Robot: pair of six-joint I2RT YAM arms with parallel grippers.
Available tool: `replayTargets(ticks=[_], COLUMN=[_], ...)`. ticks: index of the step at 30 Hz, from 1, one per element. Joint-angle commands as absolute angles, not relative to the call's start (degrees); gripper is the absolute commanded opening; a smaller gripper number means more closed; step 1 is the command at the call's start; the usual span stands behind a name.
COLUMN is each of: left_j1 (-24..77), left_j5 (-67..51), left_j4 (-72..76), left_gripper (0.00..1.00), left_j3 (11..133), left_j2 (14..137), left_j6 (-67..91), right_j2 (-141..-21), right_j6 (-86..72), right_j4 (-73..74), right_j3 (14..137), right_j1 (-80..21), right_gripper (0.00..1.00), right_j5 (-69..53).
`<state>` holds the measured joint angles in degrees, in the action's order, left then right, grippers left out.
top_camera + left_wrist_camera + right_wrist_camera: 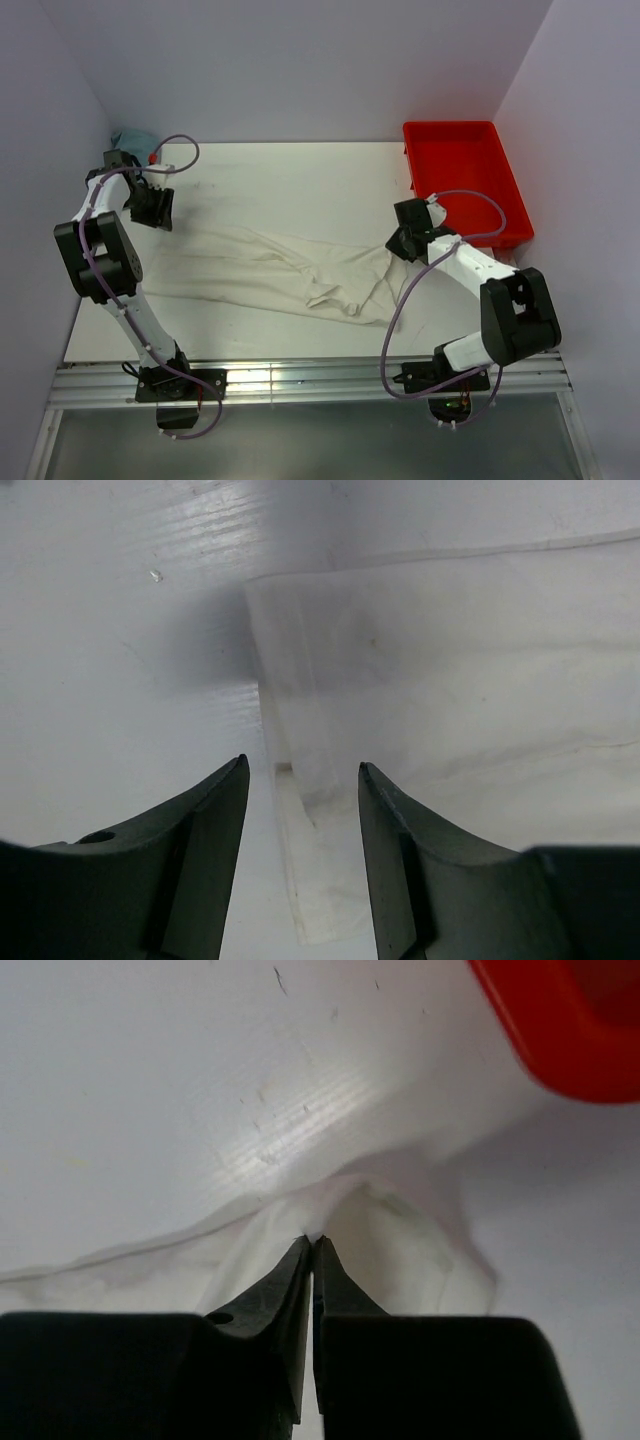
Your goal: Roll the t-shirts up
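Nothing is rolled yet: the shirt lies crumpled, the right gripper pinching its edge, the left gripper spread and empty.

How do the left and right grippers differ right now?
The left gripper has its fingers apart; the right gripper has its fingers pressed together. The left holds nothing, with the t-shirt edge showing between its fingers; the right pinches a raised fold. Both sit low at opposite ends of the shirt.

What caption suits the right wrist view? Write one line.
Right end effector pinches a fold of the cream t-shirt on the white table, red bin at upper right.
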<state>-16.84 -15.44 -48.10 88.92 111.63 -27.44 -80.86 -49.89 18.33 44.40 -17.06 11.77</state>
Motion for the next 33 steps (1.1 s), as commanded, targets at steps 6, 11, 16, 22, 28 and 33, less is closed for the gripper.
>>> replayTargets(ticks=[6, 11, 16, 22, 28, 33], left_j1=[-17.8, -17.8, -17.8, -18.5, -18.7, -18.6], left_j5=[-14.0, -13.8, -13.7, -15.8, -19.9, -22.0], left_j4=[-46.4, -46.8, -47.2, -49.1, -55.4, -59.9], left_gripper=[0.52, 0.52, 0.52, 0.58, 0.61, 0.61], left_j3=[89.8, 91.3, 92.1, 96.3, 97.9, 96.4], left_j2=[114.0, 115.0, 115.0, 114.0, 112.9, 113.2], left_j6=[-26.5, -26.4, -26.3, -25.1, -26.4, -27.2], right_j2=[-85.7, -88.2, -88.8, -81.0, -73.4, -67.6], right_j6=[-46.7, -45.7, -45.3, -44.8, -44.4, -43.2], right_j4=[18.1, 19.0, 20.3, 21.7, 20.1, 18.2], right_j3=[52.3, 54.7, 54.8, 52.2, 48.2, 44.0], right_j1=[-12.4, -10.6, -10.5, -10.6, -10.6, -12.7], right_gripper=[0.02, 0.04, 0.24, 0.61, 0.67, 0.67], right_j5=[11.2, 11.9, 12.0, 12.0, 9.4, 7.6])
